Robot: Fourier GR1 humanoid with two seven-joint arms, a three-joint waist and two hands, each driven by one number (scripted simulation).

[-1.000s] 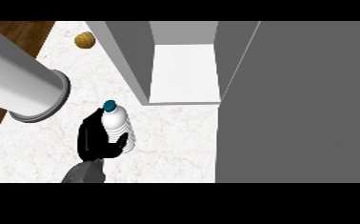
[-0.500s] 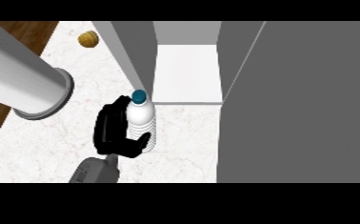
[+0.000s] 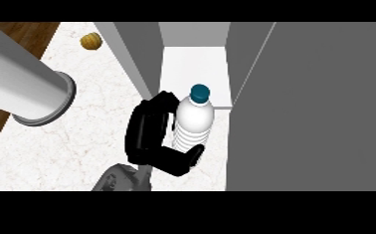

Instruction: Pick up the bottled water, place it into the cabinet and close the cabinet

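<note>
Bottled water held at the cabinet mouth
Left hand curls round it (teal cap toward 12 o'clock); a small brown ball, perhaps a nut, lies at 11 o'clock.

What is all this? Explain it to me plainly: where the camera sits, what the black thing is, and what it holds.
This picture is taken from the robot's head, looking steeply down at a white marbled counter. The black shape is the robot's left hand, on a grey forearm that comes in from the lower edge. It curls round a bottle of water with a teal cap, held at the mouth of an open grey cabinet with a white floor. The big grey cylinder at the left is a fixed object standing on the counter. A small brown round thing lies on the counter farther back.
</note>
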